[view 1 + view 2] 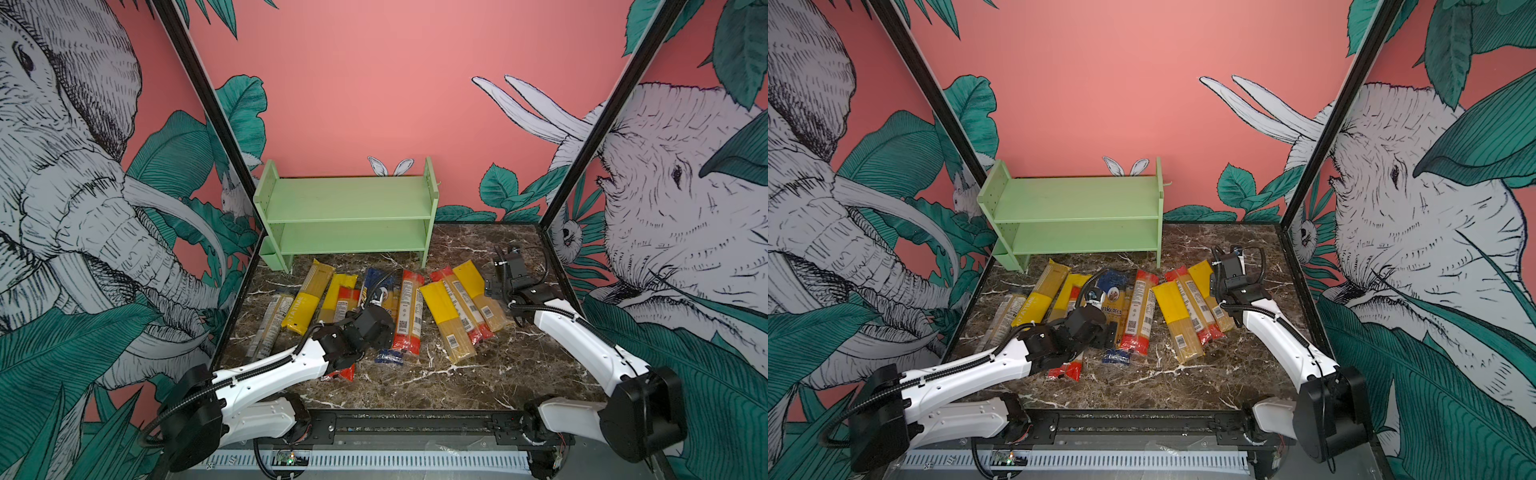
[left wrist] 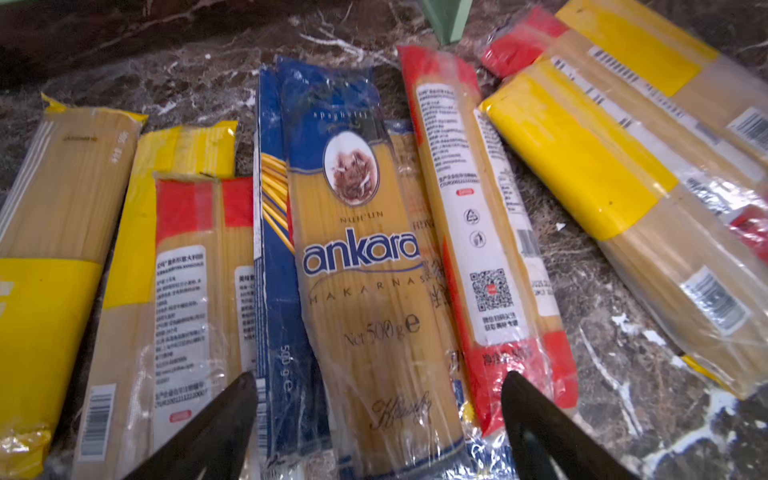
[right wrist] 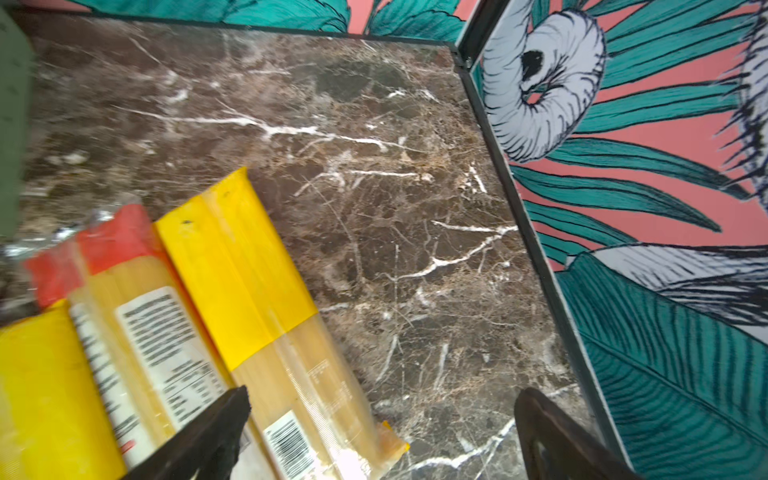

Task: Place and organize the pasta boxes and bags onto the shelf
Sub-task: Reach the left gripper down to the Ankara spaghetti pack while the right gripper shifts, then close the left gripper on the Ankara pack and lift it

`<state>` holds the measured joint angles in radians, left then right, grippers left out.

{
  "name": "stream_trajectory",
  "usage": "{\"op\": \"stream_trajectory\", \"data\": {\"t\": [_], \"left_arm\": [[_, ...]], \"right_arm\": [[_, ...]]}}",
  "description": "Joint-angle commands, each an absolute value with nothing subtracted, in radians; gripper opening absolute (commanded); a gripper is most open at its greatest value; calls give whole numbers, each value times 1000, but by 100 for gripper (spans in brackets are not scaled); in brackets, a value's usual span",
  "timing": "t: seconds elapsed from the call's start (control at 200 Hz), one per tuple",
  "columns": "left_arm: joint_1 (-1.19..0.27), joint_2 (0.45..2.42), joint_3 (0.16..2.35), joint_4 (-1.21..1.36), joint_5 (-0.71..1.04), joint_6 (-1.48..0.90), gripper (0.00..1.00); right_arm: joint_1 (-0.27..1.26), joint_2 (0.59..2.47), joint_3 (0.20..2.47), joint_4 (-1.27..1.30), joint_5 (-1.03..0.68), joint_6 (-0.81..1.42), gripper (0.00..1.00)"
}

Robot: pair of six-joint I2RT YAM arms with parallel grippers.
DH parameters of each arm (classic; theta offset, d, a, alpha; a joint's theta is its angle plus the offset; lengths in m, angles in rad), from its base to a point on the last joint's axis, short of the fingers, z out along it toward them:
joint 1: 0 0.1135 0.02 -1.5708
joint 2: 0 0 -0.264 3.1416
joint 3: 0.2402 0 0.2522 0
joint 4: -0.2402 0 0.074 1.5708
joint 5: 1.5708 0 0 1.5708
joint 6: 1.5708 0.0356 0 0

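Observation:
The mint-green shelf point(image 1: 349, 208) point(image 1: 1077, 208) stands at the back of the table, and both its tiers are bare. Several pasta packs lie flat on the marble in front of it. My left gripper point(image 2: 378, 380) is open and hovers low over the blue Ankara pack point(image 2: 365, 270) point(image 1: 1115, 307), one finger on either side of it. Beside that pack lies a red-ended pack point(image 2: 478, 249) point(image 1: 409, 316). My right gripper point(image 3: 382, 395) point(image 1: 492, 286) is open above the edge of a yellow-ended pack point(image 3: 249, 291) point(image 1: 478, 291) at the right of the pile, and it holds nothing.
A small green bin point(image 1: 268, 255) hangs on the shelf's left side. Black frame posts point(image 1: 557, 208) and printed walls close in the marble table point(image 1: 478, 382) on both sides. A black rail point(image 1: 415, 424) runs along the front edge.

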<state>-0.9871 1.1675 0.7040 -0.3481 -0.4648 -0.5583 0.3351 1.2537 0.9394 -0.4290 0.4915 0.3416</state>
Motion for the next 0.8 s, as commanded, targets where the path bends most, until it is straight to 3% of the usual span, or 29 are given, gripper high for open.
{"op": "stream_trajectory", "data": {"t": [0.0,0.66,0.795], "left_arm": [[-1017,1223,700,-423,-553,-709,93],[-1026,1578,827,-421,-557,-761,93],[-1028,1634,848,-431,-544,-768,89]], "right_arm": [[344,1213,922,-441,425,363,99],[344,1146,862,-451,393,345,99],[344,1142,855,-459,406,342,99]]}}
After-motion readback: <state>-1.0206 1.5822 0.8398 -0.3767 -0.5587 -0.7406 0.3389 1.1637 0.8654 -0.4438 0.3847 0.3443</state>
